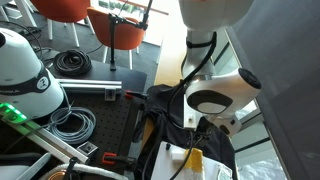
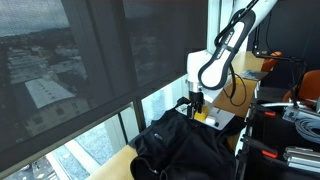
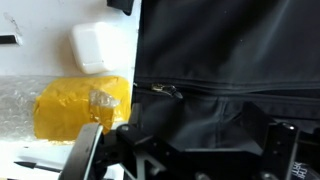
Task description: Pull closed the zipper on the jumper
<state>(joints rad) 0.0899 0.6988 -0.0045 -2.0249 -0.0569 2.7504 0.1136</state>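
The black jumper (image 2: 185,150) lies rumpled on the table's end by the window, and it shows in both exterior views (image 1: 165,110). In the wrist view the jumper (image 3: 230,50) fills the right side. Its zipper line runs across the view, with a small metal zipper pull (image 3: 167,91) near its left end. My gripper (image 3: 185,150) hangs just above the fabric with its fingers spread wide and nothing between them. It also shows above the jumper in both exterior views (image 1: 203,128) (image 2: 196,104).
A yellow item (image 3: 80,108) on bubble wrap lies next to the jumper, with a white box (image 3: 100,45) beyond it. Black coiled cables (image 1: 72,63) and grey cables (image 1: 75,123) lie nearby. Red clamps (image 1: 122,97) grip the black board. The window glass (image 2: 90,80) is close.
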